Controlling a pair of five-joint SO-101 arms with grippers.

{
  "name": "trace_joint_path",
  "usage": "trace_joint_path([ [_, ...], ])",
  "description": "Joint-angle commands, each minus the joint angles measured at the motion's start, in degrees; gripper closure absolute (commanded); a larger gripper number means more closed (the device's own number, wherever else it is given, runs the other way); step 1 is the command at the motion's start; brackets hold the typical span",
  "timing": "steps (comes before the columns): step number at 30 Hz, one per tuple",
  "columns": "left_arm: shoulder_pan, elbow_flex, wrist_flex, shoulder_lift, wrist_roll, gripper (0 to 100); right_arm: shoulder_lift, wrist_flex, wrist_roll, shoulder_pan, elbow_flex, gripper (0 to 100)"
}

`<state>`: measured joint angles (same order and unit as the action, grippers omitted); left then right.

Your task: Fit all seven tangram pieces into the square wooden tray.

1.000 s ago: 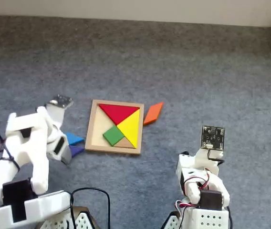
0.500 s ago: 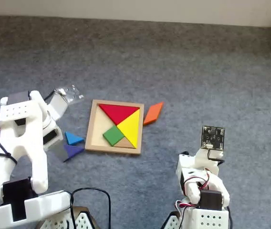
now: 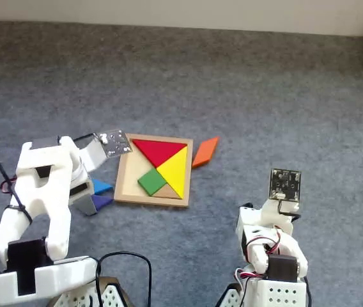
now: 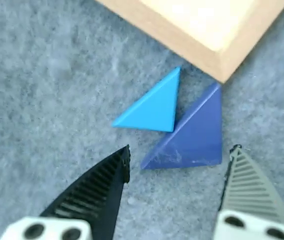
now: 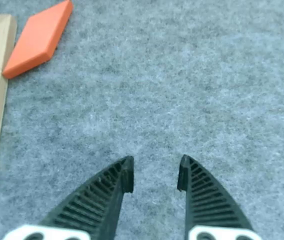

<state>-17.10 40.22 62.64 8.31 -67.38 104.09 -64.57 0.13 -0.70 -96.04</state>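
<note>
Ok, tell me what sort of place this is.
Probably a robot test bench: left arm and right arm side by side, a grey felt-covered table, a wooden tangram tray.

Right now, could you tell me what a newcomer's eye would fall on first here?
The square wooden tray at mid-table stands out: red triangle, yellow triangle and green square sit in its right part, its left part bare. An orange parallelogram lies beside its right edge. The left end effector hangs open above a dark blue triangle, next to a light blue triangle by the tray's corner.
</note>
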Motion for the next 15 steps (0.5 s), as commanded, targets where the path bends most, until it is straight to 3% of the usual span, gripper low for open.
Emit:
trace_joint_path([
  [1, 1.54, -0.13, -0.53, 0.04, -0.79, 70, 0.22, 0.66, 0.70, 0.92, -8.22, 84.3],
  [9, 1.63, -0.57, -0.70, -2.07, -1.05, 70, 0.22, 0.66, 0.70, 0.92, -8.22, 84.3],
  [15, 0.66, -1.71, -6.59, -11.91, -1.05, 70, 0.22, 0.66, 0.70, 0.92, -8.22, 84.3],
])
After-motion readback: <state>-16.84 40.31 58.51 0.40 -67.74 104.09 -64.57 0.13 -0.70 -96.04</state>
